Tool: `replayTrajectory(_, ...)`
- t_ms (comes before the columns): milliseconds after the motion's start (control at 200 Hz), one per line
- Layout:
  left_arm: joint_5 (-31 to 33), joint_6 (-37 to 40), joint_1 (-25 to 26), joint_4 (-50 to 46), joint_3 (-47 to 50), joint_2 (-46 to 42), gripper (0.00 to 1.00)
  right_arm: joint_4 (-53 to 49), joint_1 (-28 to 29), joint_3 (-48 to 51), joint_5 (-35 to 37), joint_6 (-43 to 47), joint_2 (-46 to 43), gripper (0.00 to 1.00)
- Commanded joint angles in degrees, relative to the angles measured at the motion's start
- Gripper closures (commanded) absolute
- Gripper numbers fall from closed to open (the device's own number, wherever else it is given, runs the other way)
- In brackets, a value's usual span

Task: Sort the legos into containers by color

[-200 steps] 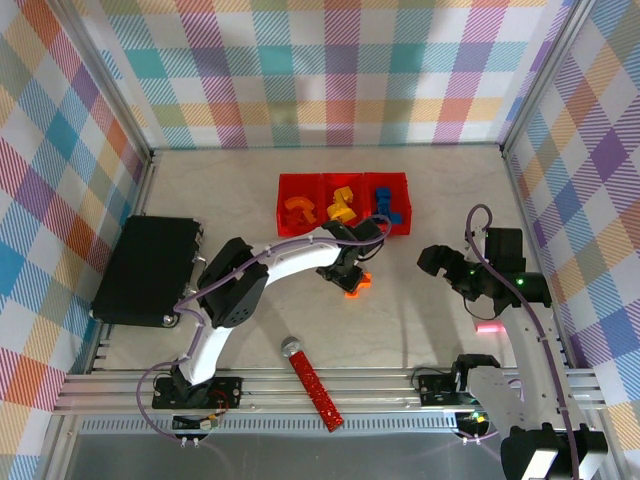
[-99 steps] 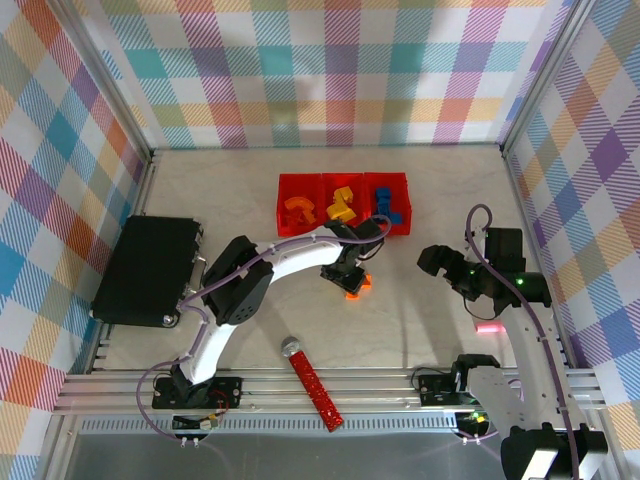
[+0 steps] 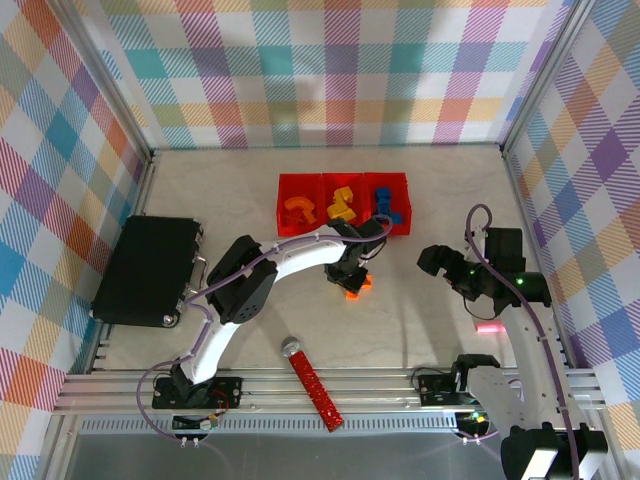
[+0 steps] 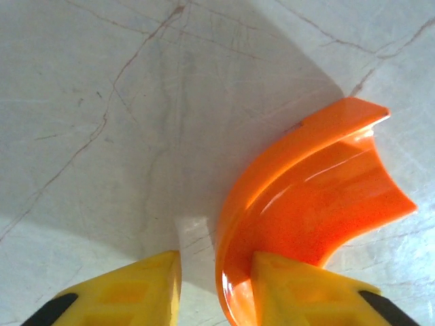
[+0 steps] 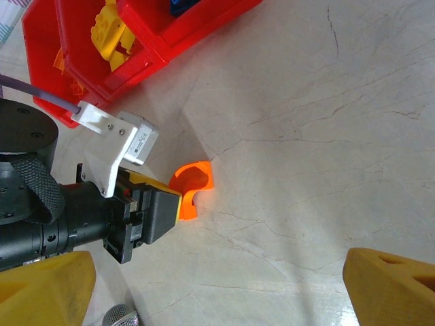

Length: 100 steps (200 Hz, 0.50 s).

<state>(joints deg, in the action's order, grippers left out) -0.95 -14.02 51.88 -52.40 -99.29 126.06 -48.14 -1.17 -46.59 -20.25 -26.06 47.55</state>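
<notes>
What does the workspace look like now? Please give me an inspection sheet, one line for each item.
Surface: pale veined table, no spills seen.
Job's things: orange arch on the table; containers hold orange, yellow and blue legos.
Clutter: black case, red stick.
Grippers: left gripper straddles the arch's end, gap on one side; right gripper open, holding nothing.
Cables: purple cables along both arms.
Surroundings: plaid walls.

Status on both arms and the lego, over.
Left gripper straddling orange arch on table, not yet clamped. Right gripper open, empty. Nothing blocking bins.
</notes>
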Motion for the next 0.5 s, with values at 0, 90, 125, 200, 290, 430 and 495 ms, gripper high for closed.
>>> replayTrajectory(0,-1.0,-1.1,0.2,-2.8,-0.6,2.2,0.82,-0.6,-0.4,0.5,-0.8,1.1,0.1,0.06)
replayTrajectory(90,-1.5,-1.3,0.2,-3.1,-0.8,2.6,0.84,-0.6,-0.3,0.6,-0.8,1.1,0.0,0.06)
replayTrajectory(125,-1.7,-1.3,0.2,-3.2,-0.7,2.7,0.86,-0.6,-0.4,0.6,-0.7,1.0,0.0,0.06)
replayTrajectory(200,-1.8,-1.3,0.2,-3.5,-0.7,2.6,0.93,-0.5,-0.4,0.8,-0.6,1.0,-0.2,0.06)
replayTrajectory(290,-1.6,-1.4,0.2,-3.9,-0.4,2.1,1.00,-0.5,-0.3,0.8,-0.6,1.0,-0.3,0.06)
replayTrajectory(430,1.2,-1.5,0.1,-4.7,0.3,-0.1,1.00,-0.5,-0.4,0.8,-0.5,0.9,-0.4,0.06)
replayTrajectory(495,2.7,-1.5,-0.2,-4.8,1.0,-1.9,1.00,-0.5,-0.3,0.8,-0.6,1.0,-0.4,0.06)
